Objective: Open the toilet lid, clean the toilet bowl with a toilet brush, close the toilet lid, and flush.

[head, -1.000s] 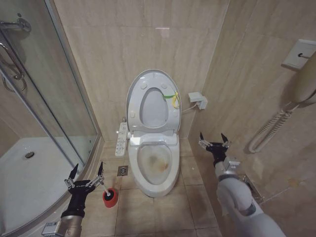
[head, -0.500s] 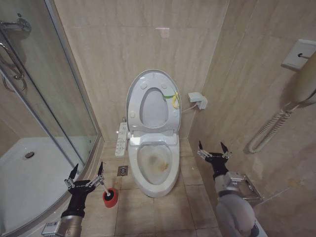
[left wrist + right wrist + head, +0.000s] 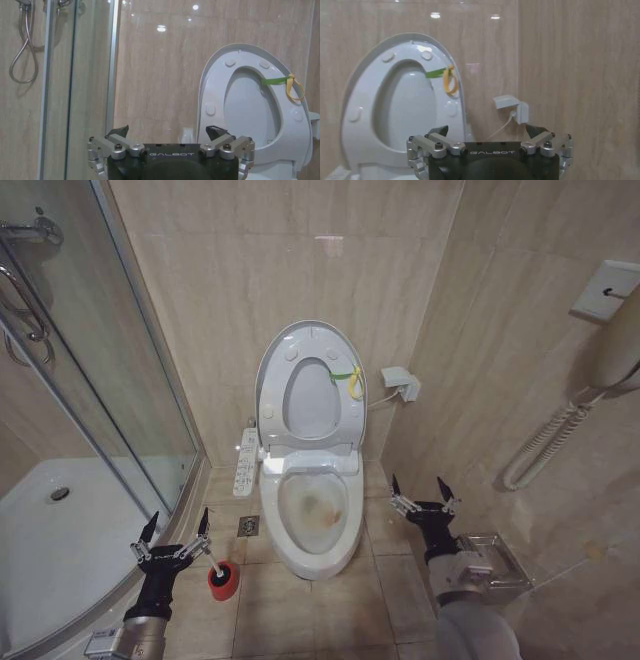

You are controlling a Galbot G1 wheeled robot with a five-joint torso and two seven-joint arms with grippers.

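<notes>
Standing upright against the tiled wall, the toilet lid [image 3: 308,395] sits at the centre of the head view with the seat ring raised against it, a yellow-green strap [image 3: 350,378] hanging at its right edge. Below it the toilet bowl [image 3: 318,515] is exposed, yellow-brown staining showing inside, and a white button panel [image 3: 245,463] sits on its left side. The toilet brush [image 3: 222,572] rests in its red holder on the floor tiles at lower left of the frame, just left of the bowl. The left gripper [image 3: 176,536] hangs just beside the brush, its 2 fingers spread wide and holding nothing. The right gripper [image 3: 417,494] hovers to the right of the bowl, near the wall, its 2 fingers also spread wide and empty. A floor drain [image 3: 248,526] lies between the brush and the bowl. The glass shower enclosure [image 3: 90,380] fills the left of the frame.
</notes>
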